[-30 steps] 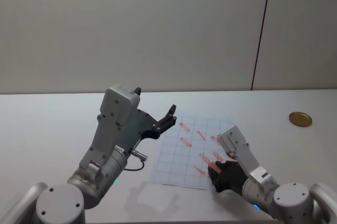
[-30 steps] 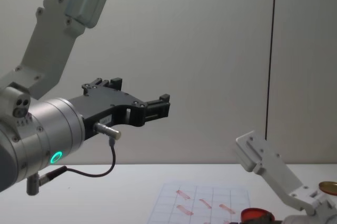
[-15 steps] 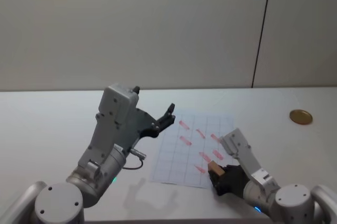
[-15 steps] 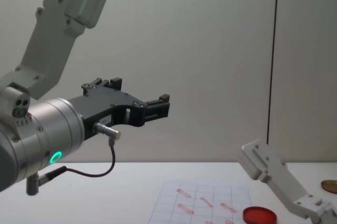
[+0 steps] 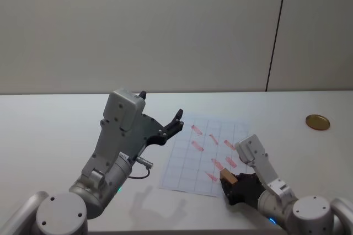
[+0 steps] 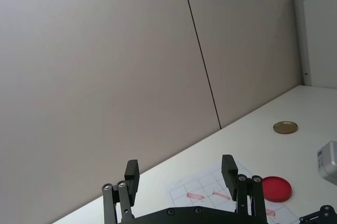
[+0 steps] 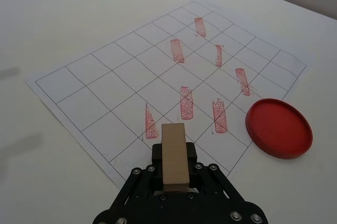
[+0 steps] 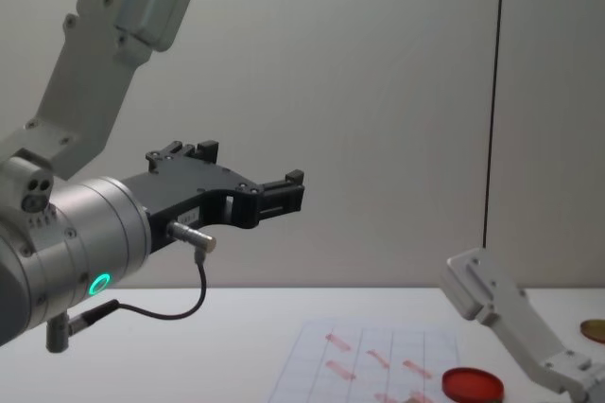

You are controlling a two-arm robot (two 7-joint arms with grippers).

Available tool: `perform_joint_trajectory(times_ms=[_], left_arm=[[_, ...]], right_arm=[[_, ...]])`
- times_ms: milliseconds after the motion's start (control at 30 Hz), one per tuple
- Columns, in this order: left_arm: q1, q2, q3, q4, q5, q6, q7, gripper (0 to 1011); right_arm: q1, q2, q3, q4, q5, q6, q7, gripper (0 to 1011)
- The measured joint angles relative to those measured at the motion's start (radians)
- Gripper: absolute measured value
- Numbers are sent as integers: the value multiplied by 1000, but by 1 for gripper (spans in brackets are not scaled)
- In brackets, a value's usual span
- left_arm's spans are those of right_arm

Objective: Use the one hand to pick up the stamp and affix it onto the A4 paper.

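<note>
My right gripper (image 5: 230, 182) is shut on the stamp (image 5: 227, 176), a pale wooden block (image 7: 174, 155) standing upright between its black fingers. It holds the block over the near right edge of the A4 paper (image 5: 190, 160), just short of the closest red marks. I cannot tell whether the stamp touches the sheet. The gridded paper (image 7: 116, 77) carries several slanted red marks. My left gripper (image 5: 177, 121) hangs open and empty in the air over the table left of the paper, seen also in the left wrist view (image 6: 180, 174) and the chest view (image 8: 288, 190).
A flat red disc (image 7: 278, 126) lies on the paper's right side, beside the right gripper. A round gold disc (image 5: 317, 122) sits far off at the table's right. The grey wall rises behind the table.
The right arm has shifted a little to the right with the stamp still held. The left arm has not moved.
</note>
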Motion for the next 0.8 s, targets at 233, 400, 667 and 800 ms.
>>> perform_joint_trajectory(times_ms=[233,400,667,800], left_arm=[[0,0,0,0,0,0,0,993],[0,0,0,0,0,0,0,993],[0,0,0,0,0,0,0,993],[0,0,0,0,0,0,0,993]], right_arm=[[-20,10,5,-53,10,-28,-18,224],[-29,16,11,-117,22,-51,-29,224],[-39,23,20,-196,42,-72,-41,224],[-43,27,25,-232,54,-77,-47,224]])
